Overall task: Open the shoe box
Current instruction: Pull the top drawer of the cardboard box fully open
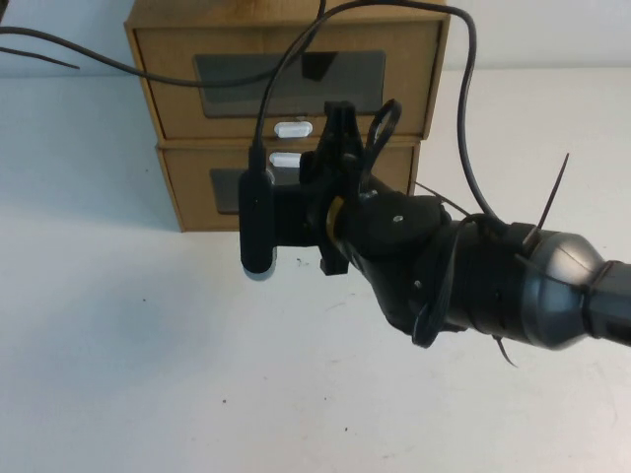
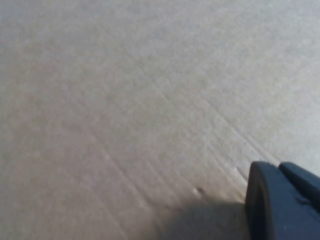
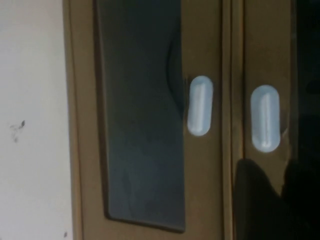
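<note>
Now, your two stacked shoe boxes [image 1: 182, 118] sit shut at the counter's [image 1: 148, 345] far edge, their white handles [image 1: 293, 128] facing you. Your right hand [image 1: 340, 133] hovers just before the lower handle [image 1: 285, 158]; clenched or released, you cannot tell. Your left hand [image 2: 280, 200] sits close against cardboard [image 2: 125, 110], its grip likewise unclear.

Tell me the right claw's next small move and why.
Probably slide the right claw a little to the robot's left, then forward onto the upper handle. It hangs before the stacked boxes, just right of both white handles, gripping neither; the lower handle sits just beneath. The left claw shows only in its wrist view, near a plain beige surface.
</note>
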Available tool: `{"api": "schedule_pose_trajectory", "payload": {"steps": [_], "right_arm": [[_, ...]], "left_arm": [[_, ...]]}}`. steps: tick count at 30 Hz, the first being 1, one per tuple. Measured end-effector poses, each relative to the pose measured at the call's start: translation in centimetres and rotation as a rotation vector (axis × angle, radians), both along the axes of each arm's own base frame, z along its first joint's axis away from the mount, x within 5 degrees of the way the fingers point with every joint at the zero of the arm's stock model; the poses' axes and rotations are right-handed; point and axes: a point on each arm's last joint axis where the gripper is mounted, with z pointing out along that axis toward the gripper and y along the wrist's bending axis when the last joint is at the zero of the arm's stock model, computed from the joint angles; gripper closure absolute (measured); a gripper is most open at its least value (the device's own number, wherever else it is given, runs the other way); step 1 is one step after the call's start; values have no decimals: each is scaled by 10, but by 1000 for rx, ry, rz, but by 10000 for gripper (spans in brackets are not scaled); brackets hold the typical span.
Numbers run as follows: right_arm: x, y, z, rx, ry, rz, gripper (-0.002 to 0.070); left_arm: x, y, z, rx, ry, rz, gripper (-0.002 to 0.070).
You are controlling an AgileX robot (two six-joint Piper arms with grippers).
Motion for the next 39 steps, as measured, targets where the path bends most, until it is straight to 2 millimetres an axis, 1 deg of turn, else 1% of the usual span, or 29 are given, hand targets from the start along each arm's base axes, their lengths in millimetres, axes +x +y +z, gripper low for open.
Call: {"api": "schedule_pose_trajectory", "payload": {"steps": [4, 6, 8, 11, 13, 21, 28, 39], "right_arm": [[4, 7, -1, 4, -35, 28, 463], [5, 8, -1, 7, -38, 29, 426], [7, 10, -4, 5, -37, 30, 407], [10, 14, -11, -5, -32, 26, 398], [14, 17, -12, -6, -38, 15, 395], [19, 20, 3, 30, -78, -12, 394], [20, 20, 4, 33, -80, -16, 394], [24, 16, 3, 57, -68, -29, 394]], "left_arm": [[0, 0, 0, -2, 8, -1, 680], [-1, 0, 0, -3, 12, 0, 680], [-1, 0, 0, -7, 16, 3, 680], [-1, 0, 0, -8, 23, 3, 680], [-2, 0, 0, -12, 32, 5, 680], [-3, -1, 0, -51, 85, 35, 680], [-3, -1, -1, -95, 140, 71, 680], [-4, -2, 0, -123, 163, 75, 680]]}}
